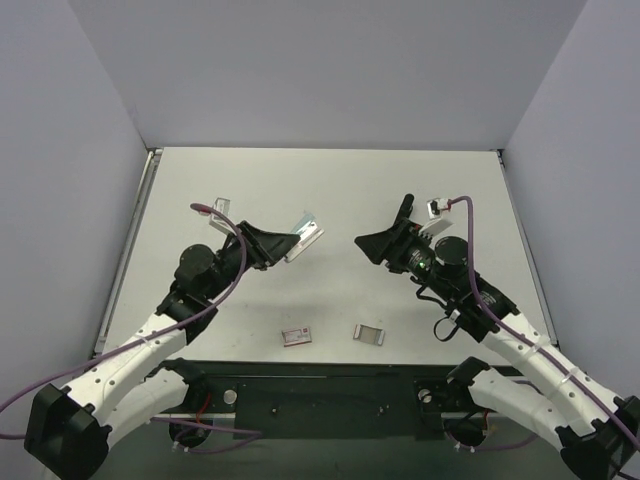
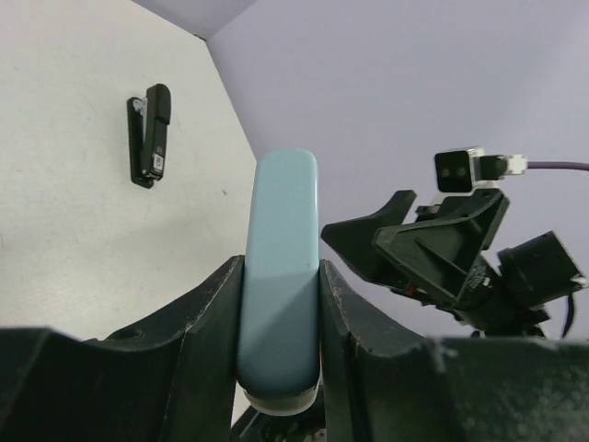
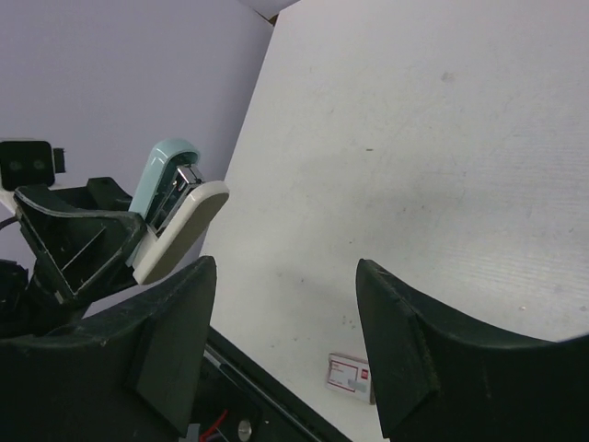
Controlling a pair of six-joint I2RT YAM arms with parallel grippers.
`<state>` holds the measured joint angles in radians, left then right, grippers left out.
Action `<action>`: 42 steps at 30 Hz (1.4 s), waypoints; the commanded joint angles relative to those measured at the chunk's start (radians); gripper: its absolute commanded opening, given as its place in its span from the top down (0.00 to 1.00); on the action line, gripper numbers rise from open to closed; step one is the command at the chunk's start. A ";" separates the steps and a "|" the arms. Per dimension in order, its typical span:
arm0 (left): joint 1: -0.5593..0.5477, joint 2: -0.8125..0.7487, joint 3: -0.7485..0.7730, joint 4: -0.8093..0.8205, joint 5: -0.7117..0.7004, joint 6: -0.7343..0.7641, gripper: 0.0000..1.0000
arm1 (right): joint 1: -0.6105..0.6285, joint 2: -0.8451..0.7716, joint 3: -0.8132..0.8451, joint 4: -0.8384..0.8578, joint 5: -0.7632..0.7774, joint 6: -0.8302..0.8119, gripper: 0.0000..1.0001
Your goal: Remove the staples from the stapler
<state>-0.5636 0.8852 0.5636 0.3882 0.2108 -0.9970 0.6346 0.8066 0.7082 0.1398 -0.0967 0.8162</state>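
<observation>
A stapler (image 1: 305, 236) with a pale blue top and a white base is held up off the table, and my left gripper (image 1: 288, 243) is shut on its rear end. In the left wrist view the blue top (image 2: 279, 276) sits clamped between both fingers. The right wrist view shows the stapler (image 3: 179, 207) at left, with its metal magazine (image 3: 189, 180) showing between top and base. I cannot make out any staples in it. My right gripper (image 1: 383, 222) hangs open a short way to the stapler's right, facing it, with nothing between its fingers (image 3: 285, 267).
A small red-and-white staple box (image 1: 297, 336) and a small silvery piece (image 1: 370, 334) lie near the table's front edge. A black stapler (image 2: 150, 135) lies on the table in the left wrist view. Grey walls enclose three sides.
</observation>
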 commanded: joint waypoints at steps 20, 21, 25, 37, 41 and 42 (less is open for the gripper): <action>0.008 -0.049 -0.148 0.405 0.048 -0.304 1.00 | 0.192 0.198 -0.073 0.612 -0.037 0.195 0.44; 0.008 -0.051 -0.146 0.405 0.050 -0.302 1.00 | 0.192 0.206 -0.075 0.621 -0.034 0.198 0.44; 0.005 -0.058 -0.145 0.405 0.052 -0.301 1.00 | 0.195 0.229 -0.070 0.665 -0.040 0.222 0.44; 0.004 -0.065 -0.154 0.440 0.065 -0.296 1.00 | 0.201 0.295 -0.053 0.771 -0.077 0.297 0.49; 0.004 -0.071 -0.153 0.442 0.071 -0.295 1.00 | 0.203 0.305 -0.055 0.788 -0.078 0.302 0.53; 0.004 -0.075 -0.153 0.440 0.071 -0.295 1.00 | 0.201 0.304 -0.056 0.791 -0.078 0.305 0.54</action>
<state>-0.5571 0.8394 0.4030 0.7250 0.2665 -1.2968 0.8322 1.1091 0.6243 0.8169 -0.1585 1.1042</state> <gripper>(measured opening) 0.425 0.480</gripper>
